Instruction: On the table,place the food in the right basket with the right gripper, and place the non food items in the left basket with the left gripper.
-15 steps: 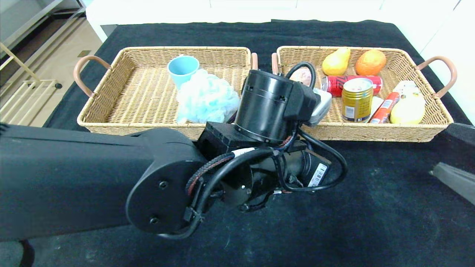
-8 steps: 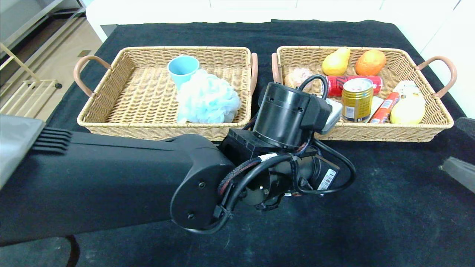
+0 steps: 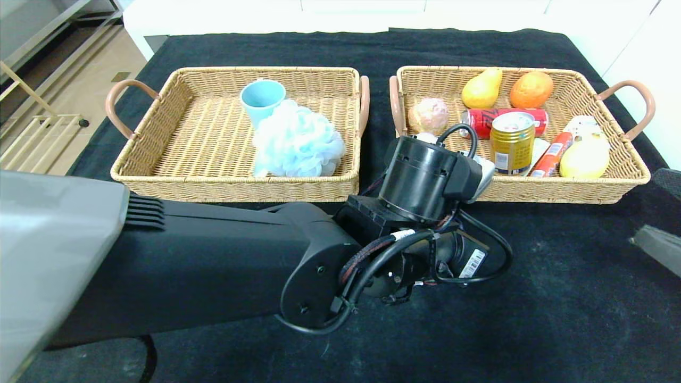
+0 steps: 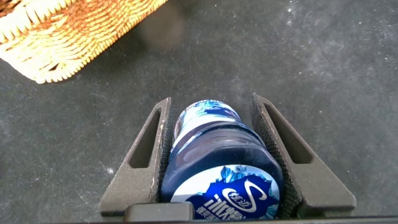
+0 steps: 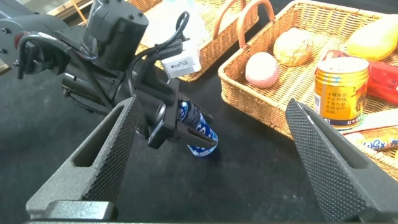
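Black cloth covers the table. At frame centre, the left gripper is clamped around a blue bottle just above the cloth. Carry it right, set it down on the cloth for the right gripper. The right gripper, lower right, hangs wide open and empty.

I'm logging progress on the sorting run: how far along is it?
Nearly done. The right basket already holds the other food: fruit, cans and packets. The left basket has a blue cup and a bath pouf. In hand: the left gripper grips a blue bottle over the black table, in front of the baskets. Left: dropping it into the left basket. The right gripper waits open.
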`<state>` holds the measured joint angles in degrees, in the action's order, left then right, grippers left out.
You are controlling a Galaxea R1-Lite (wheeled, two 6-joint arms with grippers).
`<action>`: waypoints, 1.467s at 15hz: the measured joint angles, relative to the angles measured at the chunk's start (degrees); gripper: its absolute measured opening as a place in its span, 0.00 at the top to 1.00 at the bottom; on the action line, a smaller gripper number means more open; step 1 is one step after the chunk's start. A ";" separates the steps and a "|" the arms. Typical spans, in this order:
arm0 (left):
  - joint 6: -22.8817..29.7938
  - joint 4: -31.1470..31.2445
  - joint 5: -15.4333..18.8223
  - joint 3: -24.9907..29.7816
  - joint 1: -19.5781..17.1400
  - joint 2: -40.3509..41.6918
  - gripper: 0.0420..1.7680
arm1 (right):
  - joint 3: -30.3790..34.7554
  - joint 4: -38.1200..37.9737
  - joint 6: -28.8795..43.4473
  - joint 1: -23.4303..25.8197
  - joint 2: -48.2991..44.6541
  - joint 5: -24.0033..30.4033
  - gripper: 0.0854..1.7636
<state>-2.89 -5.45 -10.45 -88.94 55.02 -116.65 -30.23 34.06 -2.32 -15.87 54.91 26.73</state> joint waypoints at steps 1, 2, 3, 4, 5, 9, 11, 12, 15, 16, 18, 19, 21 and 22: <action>0.02 0.27 -0.10 -0.09 0.00 -0.13 0.50 | 0.05 0.00 -0.02 0.00 0.02 -0.02 0.03; 0.06 0.27 -0.18 -0.15 0.05 -0.22 0.50 | 0.09 0.00 -0.02 0.00 0.07 -0.02 0.03; 0.09 0.27 -0.21 -0.17 0.09 -0.27 0.50 | 0.09 0.00 -0.02 0.00 0.11 -0.02 0.03; 0.11 0.27 -0.21 -0.17 0.11 -0.30 0.50 | 0.09 0.00 -0.02 0.00 0.13 0.00 0.03; 0.09 0.27 -0.22 -0.17 0.16 -0.33 0.50 | 0.11 0.00 -0.02 0.00 0.16 0.00 0.03; 0.17 0.22 -0.21 -0.02 0.27 -0.46 0.50 | 0.17 0.00 0.00 0.00 0.22 -0.04 0.03; 0.17 0.18 -0.21 0.09 0.27 -0.46 0.50 | 0.17 0.00 0.00 0.00 0.27 -0.02 0.03; 0.26 0.07 -0.18 0.13 0.27 -0.46 0.50 | 0.17 -0.02 -0.02 0.00 0.27 0.00 0.03; 0.68 -0.06 -0.11 0.22 0.27 -0.55 0.50 | 0.17 -0.02 -0.02 0.06 0.52 -0.02 0.03; 0.74 -0.11 -0.11 0.28 0.27 -0.60 0.50 | 0.17 -0.02 0.00 0.06 0.66 -0.02 0.03; 0.80 -0.20 0.06 0.38 0.24 -0.72 0.50 | 0.17 -0.02 0.00 0.09 0.85 -0.02 0.03; 0.80 -0.28 0.09 0.38 0.24 -0.82 0.50 | 0.17 -0.02 -0.02 0.09 0.93 0.00 0.03; 0.89 -0.26 0.01 0.38 0.24 -0.99 0.50 | 0.17 -0.02 0.00 0.09 1.04 -0.02 0.03; 0.89 -0.22 -0.07 0.38 0.24 -1.05 0.50 | 0.17 -0.02 -0.02 0.09 1.05 -0.02 0.03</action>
<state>-2.00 -5.67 -10.52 -88.56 55.26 -117.70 -30.06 34.04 -2.34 -15.79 55.95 26.71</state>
